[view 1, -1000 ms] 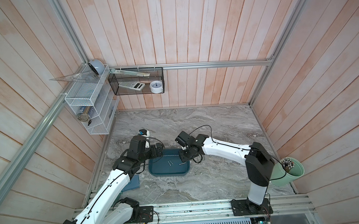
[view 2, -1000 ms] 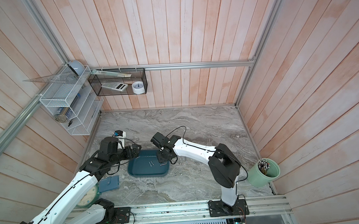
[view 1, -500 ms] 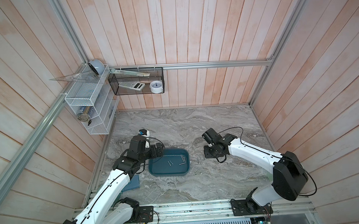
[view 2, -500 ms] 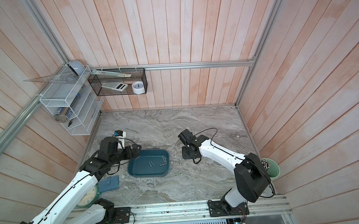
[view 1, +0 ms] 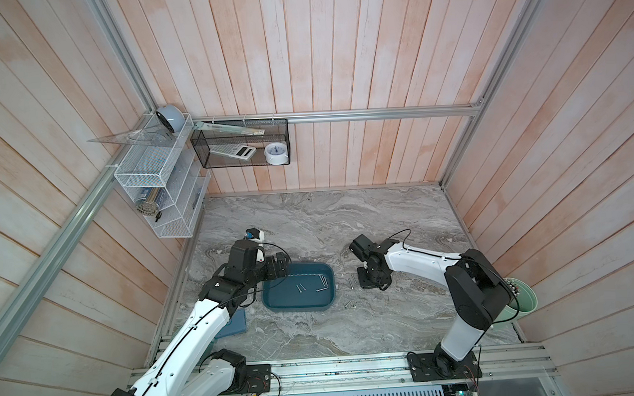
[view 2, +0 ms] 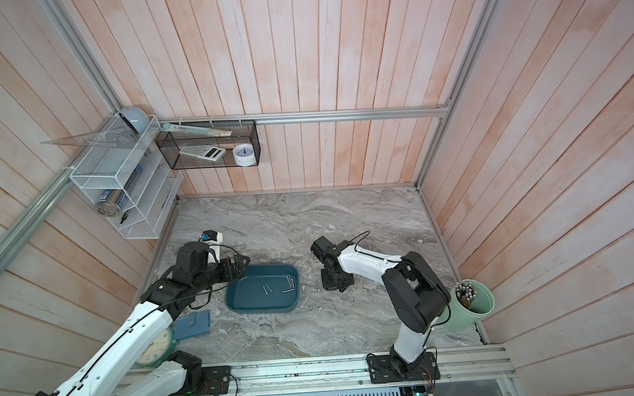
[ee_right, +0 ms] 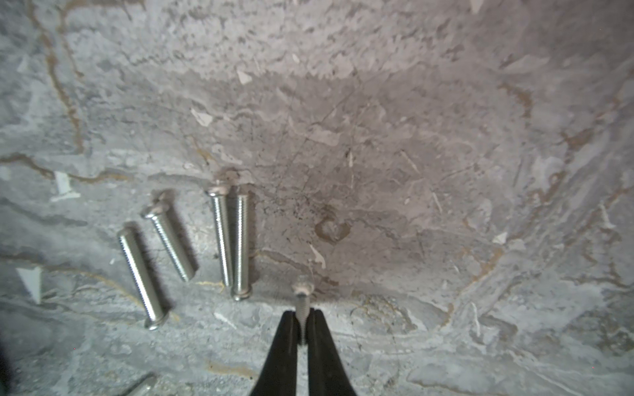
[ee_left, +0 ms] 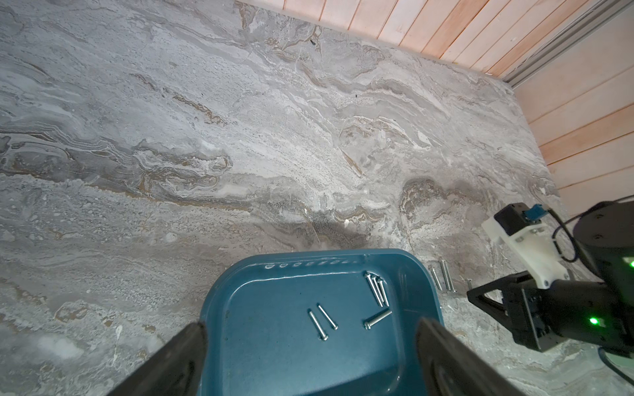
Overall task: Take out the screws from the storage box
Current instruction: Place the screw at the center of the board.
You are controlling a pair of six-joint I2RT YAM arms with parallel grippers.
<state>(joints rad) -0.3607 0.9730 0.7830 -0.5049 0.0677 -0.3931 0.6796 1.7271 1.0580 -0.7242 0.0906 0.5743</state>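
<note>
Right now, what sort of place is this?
Likely a robot test booth, not a real workshop: left arm and right arm bolted to a rail, wood-plank walls boxing in a marble-look table, and a wall basket holding a calculator and clock.

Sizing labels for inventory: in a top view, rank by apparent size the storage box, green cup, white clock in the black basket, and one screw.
1. storage box
2. green cup
3. white clock, raised nearer the camera, so perhaps flattered
4. screw

No legible txt/labels/nos.; clock (view 1: 276,153) dial, calculator (view 1: 232,152) keys too small.
</note>
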